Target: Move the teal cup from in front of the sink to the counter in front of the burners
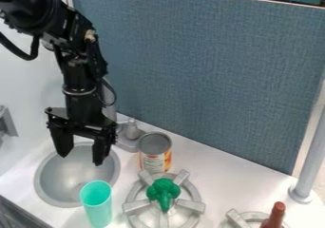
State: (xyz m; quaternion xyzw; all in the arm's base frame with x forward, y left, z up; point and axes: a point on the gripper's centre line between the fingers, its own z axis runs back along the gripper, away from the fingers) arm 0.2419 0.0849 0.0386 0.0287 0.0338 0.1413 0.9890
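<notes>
At the left of the white worktop (222,179), my black two-finger tool (81,159) hangs above the round metallic-grey sink (56,184), its fingers well apart with nothing between them. That spread probably leaves room for something to pass between the hard, straight fingers. The bowl beneath is smooth and shallow, with a soft sheen. At its front right, towards the worktop's front edge, is the turquoise translucent plastic cup (96,205), smooth-walled and open-mouthed; I cannot tell whether its base touches the rim. The grey faucet (132,130) sits behind the sink, as it would to serve the bowl. Just right of it, near the back edge, stands a metal can (155,151), its ridged lid upward and its paper label orange and white; the flat end keeps it steady. In front, a lumpy green toy vegetable (163,190) lies on the grey spoked burner (136,205), whose raised arms likely cradle it. Towards the right, a smooth reddish-brown rounded piece (275,215) rises by a second burner (238,218).
</notes>
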